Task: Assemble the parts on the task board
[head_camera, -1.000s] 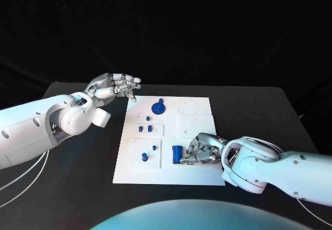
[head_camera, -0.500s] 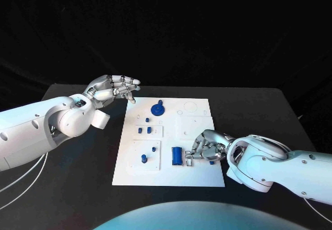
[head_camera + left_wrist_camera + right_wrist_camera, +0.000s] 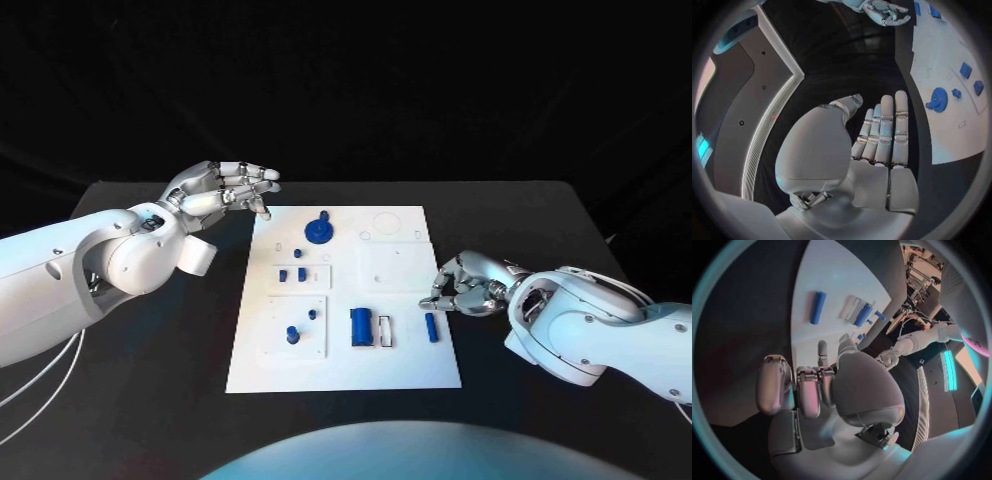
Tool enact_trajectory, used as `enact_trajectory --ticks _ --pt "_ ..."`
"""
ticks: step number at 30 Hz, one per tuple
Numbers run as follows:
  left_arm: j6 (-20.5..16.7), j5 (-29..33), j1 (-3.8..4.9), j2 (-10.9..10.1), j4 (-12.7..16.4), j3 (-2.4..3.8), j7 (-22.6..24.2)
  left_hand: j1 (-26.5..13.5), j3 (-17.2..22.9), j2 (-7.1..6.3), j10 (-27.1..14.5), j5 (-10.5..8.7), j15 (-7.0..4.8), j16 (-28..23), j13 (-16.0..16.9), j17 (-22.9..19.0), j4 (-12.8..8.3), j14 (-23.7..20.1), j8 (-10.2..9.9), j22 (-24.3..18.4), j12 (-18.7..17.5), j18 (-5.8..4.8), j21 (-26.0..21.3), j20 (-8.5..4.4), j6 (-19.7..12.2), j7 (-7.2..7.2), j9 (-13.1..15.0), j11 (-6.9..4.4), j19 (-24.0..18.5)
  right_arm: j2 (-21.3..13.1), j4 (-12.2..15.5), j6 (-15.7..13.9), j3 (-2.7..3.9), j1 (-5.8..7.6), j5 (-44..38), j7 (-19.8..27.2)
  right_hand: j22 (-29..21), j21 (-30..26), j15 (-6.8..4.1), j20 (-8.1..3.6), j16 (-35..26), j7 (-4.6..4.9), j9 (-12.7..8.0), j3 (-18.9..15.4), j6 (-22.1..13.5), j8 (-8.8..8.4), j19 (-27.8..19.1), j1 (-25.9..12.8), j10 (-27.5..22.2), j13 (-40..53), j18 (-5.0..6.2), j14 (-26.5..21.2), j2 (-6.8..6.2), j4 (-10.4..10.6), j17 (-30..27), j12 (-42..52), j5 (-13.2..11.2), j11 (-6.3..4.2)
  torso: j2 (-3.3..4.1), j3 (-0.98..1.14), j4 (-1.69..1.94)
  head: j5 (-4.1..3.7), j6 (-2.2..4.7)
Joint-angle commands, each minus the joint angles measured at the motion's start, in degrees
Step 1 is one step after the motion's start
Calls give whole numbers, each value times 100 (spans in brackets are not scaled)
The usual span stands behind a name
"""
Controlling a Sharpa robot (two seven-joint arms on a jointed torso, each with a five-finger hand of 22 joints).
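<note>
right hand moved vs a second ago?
Yes. The right hand has pulled back off the task board, from beside the blue cylinder to past the board's right edge, leaving a blue bar behind.

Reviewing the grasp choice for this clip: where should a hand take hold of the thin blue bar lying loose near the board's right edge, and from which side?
Probably across the middle of the blue bar, pinching its two long sides from above. It lies flat on the task board, narrow and long, with bare board on both sides. The right hand hovers closest, just off the board's right edge, holding nothing.
</note>
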Motion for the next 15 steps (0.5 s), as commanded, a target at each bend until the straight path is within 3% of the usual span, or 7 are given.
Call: enact_trajectory --ticks 1,8,11,15 --pt "46 -2 2 -8 43 4 51 -47 16 -6 -27 -18 15 -1 8 7 26 -20 24 -7 31 80 -36 2 -38 264 -7 3 36 -56 -17 9 -10 -108 -510 62 1110 43 17 7 3 -1 -6 19 -25 -27 178 4 279 1074 -59 542 -50 4 1251 -7 3 47 0 0 -2 -48 -15" --pt "39 -2 2 -29 77 4 60 -47 16 -6 -27 -18 15 -1 8 7 26 -20 24 -7 31 80 -36 2 -38 264 -7 3 36 -22 -67 -28 -17 -422 -685 -29 1104 8 17 19 -6 -20 28 48 91 -6 170 -66 241 1021 -52 537 -69 24 1227 -64 4 37 5 10 -3 -67 -29" --pt "38 -2 2 -36 84 4 63 -47 16 -6 -27 -18 15 -1 8 7 26 -20 24 -7 31 80 -36 2 -38 264 -7 3 36 21 -89 -43 -18 -498 -726 -75 1099 -12 14 20 -10 -27 38 55 115 -5 165 -118 221 994 -47 534 -58 25 1214 -94 4 32 -1 1 8 -75 -33" --pt "37 -2 2 -41 85 4 66 -47 16 -6 -27 -18 15 -1 8 7 26 -20 24 -7 31 80 -36 2 -38 264 -7 3 36 62 -98 -13 -18 -534 -769 -119 1099 -15 7 18 -11 -44 54 67 158 10 165 -141 222 994 -46 533 -58 19 1213 -95 5 20 -1 6 20 -71 -39"
